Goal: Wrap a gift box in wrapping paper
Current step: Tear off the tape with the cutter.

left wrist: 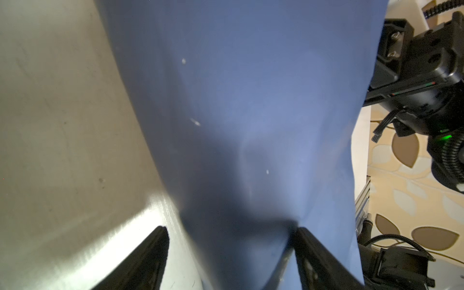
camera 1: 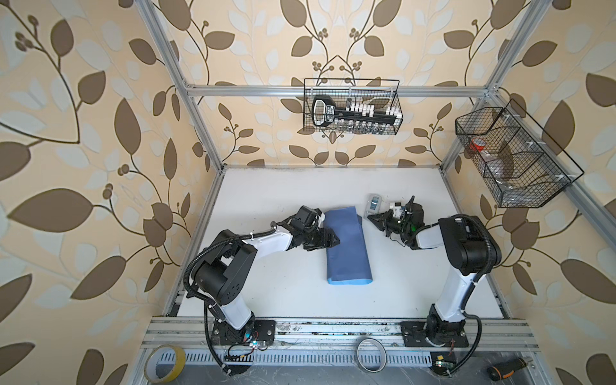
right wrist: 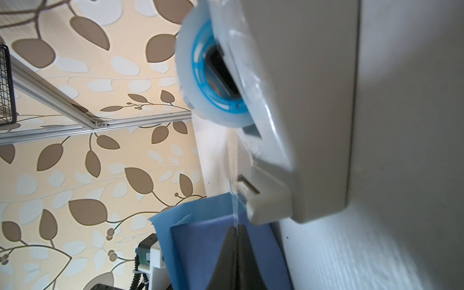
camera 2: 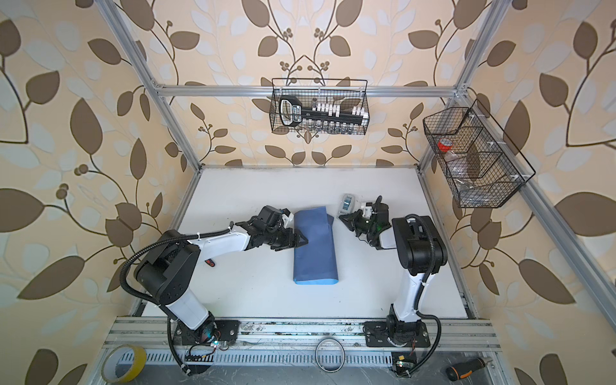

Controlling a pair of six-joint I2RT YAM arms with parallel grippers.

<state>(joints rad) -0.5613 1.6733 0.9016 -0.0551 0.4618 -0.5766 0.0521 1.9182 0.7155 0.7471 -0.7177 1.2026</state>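
Wrapping paper [camera 1: 346, 253] is shown at the middle of the table [camera 1: 283, 300], folded over into a long, rounded bundle that runs from 12 to 6 o'clock. The slate-blue face is turned outward, and the light-blue face is exposed only along the 6 o'clock end and at the 12 o'clock corner. Both ends are seen to be open and unfolded.

The left gripper [camera 1: 332, 241] is placed at the bundle's 9 o'clock edge. Its fingers [left wrist: 308, 251] are held wide apart with the paper between them, and nothing is clamped. One finger appears to press into the sheet. The right gripper [camera 1: 371, 218] is placed at about 2 o'clock from the bundle, its fingers pressed together on a strip of clear tape [right wrist: 234, 175].

No gift box is visible. It is judged to be hidden inside the fold, though this cannot be confirmed. The tape dispenser [camera 1: 374, 204] stands at 1 o'clock from the bundle, just beside the right gripper, and the strip is drawn from it.

The first fold is thus judged done. Fixing of the seam with tape, folding of both ends and their taping are yet to be carried out.
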